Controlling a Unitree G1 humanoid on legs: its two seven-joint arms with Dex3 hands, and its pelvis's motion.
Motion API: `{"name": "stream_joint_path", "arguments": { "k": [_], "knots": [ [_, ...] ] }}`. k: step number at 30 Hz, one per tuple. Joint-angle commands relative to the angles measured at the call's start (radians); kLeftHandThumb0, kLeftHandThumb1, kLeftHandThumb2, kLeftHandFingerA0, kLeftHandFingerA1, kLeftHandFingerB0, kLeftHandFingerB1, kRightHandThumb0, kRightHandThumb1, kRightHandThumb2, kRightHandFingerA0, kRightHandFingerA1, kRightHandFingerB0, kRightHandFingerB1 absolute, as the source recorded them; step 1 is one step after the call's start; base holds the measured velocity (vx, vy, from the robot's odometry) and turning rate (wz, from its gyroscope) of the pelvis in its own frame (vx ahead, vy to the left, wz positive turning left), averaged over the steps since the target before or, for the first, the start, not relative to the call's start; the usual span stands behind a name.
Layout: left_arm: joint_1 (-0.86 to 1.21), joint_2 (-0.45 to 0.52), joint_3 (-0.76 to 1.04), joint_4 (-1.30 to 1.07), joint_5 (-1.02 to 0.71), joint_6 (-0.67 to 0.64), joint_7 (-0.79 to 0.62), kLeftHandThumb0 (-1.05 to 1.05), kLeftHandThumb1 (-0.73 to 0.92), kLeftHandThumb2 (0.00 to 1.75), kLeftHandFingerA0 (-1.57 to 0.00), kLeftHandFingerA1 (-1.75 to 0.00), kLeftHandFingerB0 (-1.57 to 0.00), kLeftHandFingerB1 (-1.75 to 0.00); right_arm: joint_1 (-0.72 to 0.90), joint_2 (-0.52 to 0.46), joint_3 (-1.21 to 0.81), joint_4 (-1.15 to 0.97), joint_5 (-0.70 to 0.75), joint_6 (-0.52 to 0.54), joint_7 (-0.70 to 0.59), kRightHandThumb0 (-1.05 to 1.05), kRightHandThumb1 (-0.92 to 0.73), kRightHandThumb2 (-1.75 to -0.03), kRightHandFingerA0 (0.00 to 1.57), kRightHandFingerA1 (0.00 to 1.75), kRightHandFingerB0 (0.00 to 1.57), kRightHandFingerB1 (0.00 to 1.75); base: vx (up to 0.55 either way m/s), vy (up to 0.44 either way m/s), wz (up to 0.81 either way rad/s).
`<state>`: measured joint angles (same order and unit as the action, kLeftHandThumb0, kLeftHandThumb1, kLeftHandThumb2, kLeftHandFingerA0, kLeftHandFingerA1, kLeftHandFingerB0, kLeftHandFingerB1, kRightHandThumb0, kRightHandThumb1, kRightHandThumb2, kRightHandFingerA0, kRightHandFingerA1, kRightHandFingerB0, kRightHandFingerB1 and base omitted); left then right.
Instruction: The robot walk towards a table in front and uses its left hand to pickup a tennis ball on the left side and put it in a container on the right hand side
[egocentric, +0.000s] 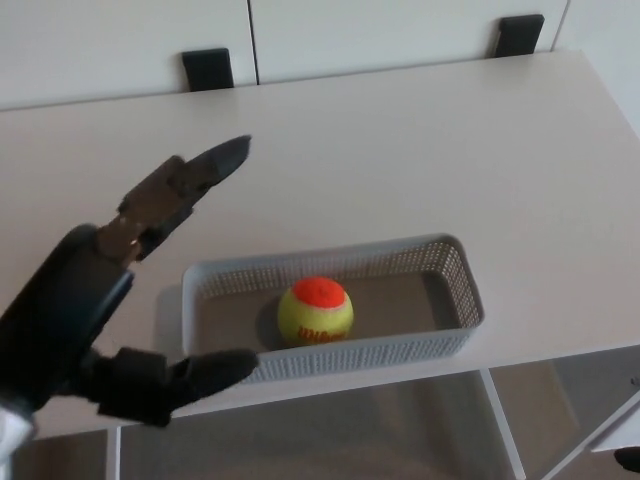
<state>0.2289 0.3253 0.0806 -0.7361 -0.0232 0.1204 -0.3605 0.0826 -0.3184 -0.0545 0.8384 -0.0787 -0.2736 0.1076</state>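
Your left hand (80, 300) hangs wide and empty, thumb (200, 372) beside the basket (462, 272) at the front edge of the bench (400, 150); snagging it could spill the tennis ball (315, 312).

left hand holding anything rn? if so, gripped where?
Nothing is held. The left hand is open beside the basket, with its fingers apart. The tennis ball lies inside the basket, clear of the hand.

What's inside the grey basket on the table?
One yellow and orange ball sits on the basket floor. Nothing else shows, though the near wall hides a strip of the floor.
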Motion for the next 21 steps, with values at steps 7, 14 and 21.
{"name": "stream_joint_path", "arguments": {
  "k": [7, 14, 21],
  "knots": [
    [0.596, 0.105, 0.607, 0.179, -0.994, -0.089, -1.133, -0.62, 0.48, 0.56, -0.32, -0.32, -0.36, -0.32, 0.042, -0.026, 0.009, 0.065, -0.013, -0.01, 0.006, -0.67, -0.62, -0.58, 0.69, 0.7, 0.56, 0.47, 0.0, 0.0, 0.0],
    [0.712, 0.287, 0.394, 0.431, -0.499, -0.291, -1.069, -0.44, 0.47, 0.55, -0.34, -0.34, -0.36, -0.32, 0.091, -0.018, 0.018, 0.088, -0.021, -0.04, -0.006, -0.66, -0.63, -0.59, 0.69, 0.69, 0.54, 0.46, 0.0, 0.0, 0.0],
    [0.636, 0.359, 0.243, 0.549, -0.361, -0.35, -1.001, -0.42, 0.44, 0.54, -0.4, -0.35, -0.38, -0.33, 0.089, -0.011, 0.006, 0.102, -0.007, -0.049, -0.014, -0.68, -0.61, -0.59, 0.7, 0.71, 0.56, 0.5, 0.0, 0.0, 0.0]
  ]
}}
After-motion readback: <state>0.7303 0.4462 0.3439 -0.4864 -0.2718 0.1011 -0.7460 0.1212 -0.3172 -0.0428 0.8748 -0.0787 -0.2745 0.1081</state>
